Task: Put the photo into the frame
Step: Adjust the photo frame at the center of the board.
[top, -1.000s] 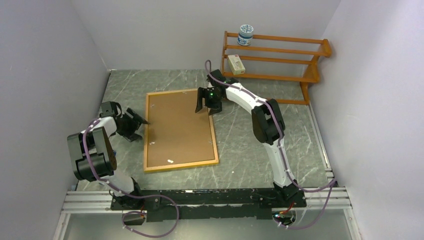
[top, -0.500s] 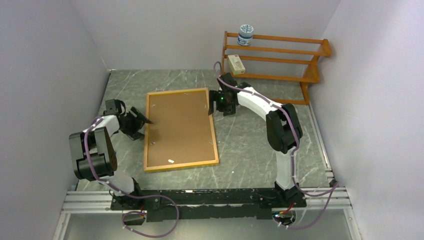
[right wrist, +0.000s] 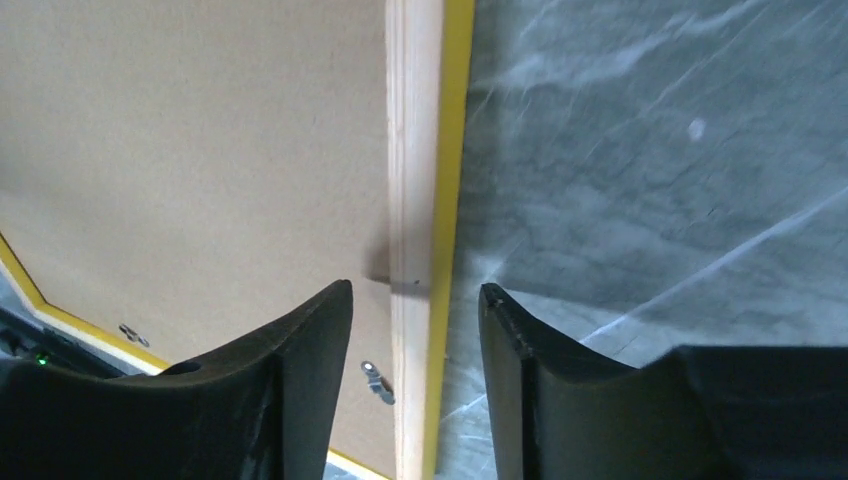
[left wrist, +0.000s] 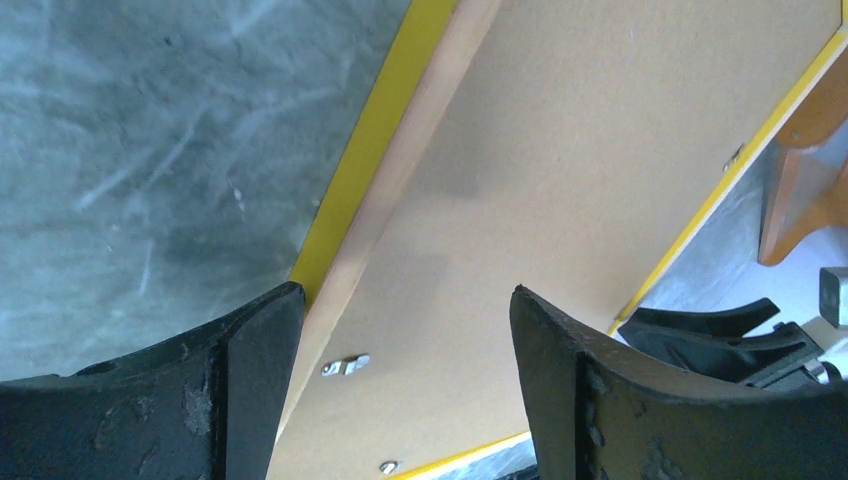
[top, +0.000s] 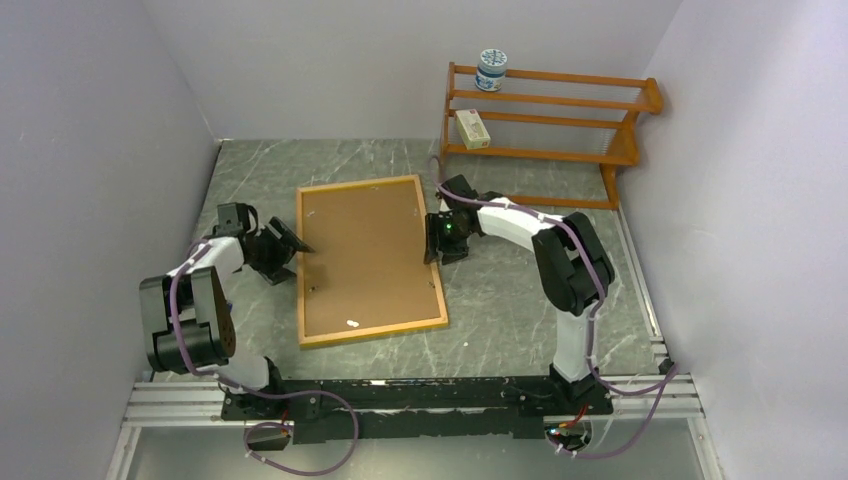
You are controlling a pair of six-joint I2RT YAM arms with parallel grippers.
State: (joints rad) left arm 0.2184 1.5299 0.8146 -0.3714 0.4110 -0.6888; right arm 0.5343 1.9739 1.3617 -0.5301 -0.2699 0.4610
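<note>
Working on the frame (top: 375, 332): laid back-up on the counter (top: 490, 320), light wood rim up, yellow face down, brown backing board (top: 365, 255) seated inside the rim. No sight of the photo anywhere; poss. under the board, can't tell.

At the frame's left long edge, left fingers (top: 290, 247) spread wide, straddling the rim per wrist cam, pinching nothing. At the frame's right long edge, right fingers (top: 433, 240) spread too, rim between them, nothing gripped.

Looks like a squaring/seating step w/ both sides braced, though only a guess.

To do it well:
- Keep both sets of fingers low & level w/ the rim.
- Press in evenly from opp. sides, to stop any skating or twisting on the slick counter.
- Steer clear of the small metal tabs (right wrist: 377, 380) along the frame's inner edge; no bending them before flattening the board.
- If lifting, pinch rim only, not board, & raise both sides together; likely to flex, being thin.
- Mind the wooden rack (top: 545, 125) beyond the frame's far-right corner.
</note>
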